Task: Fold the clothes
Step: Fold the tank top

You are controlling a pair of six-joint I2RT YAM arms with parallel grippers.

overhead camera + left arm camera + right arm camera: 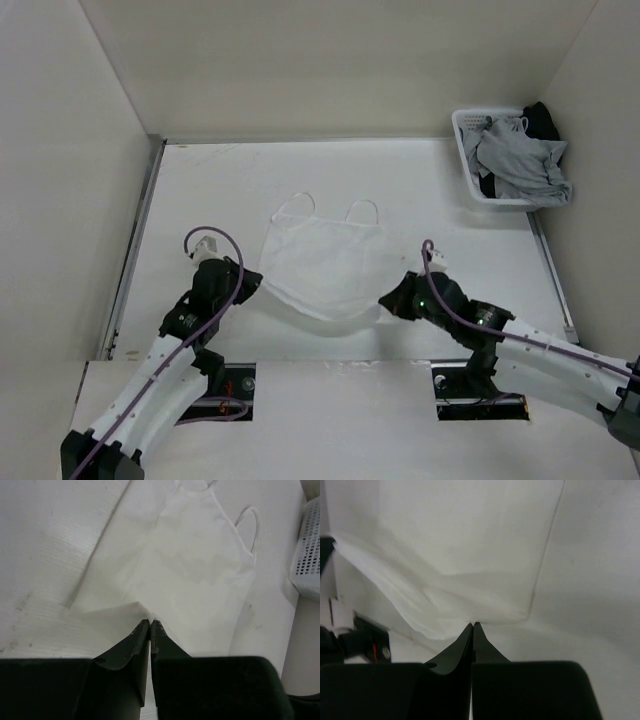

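The white top (325, 262) lies in the middle of the table (200, 200), with its straps toward the far wall. The left gripper (254, 284) is pressed together on its near left corner. The right gripper (384, 300) pinches the near right corner.

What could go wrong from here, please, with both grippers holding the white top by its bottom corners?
1. Each grip is only a fingertip pinch: the left gripper and right gripper hold the white top at the very edge, so the fabric might slip out.
2. The hem sags between them, so the fold could come out creased or uneven.
3. The straps lie loose and may bunch.
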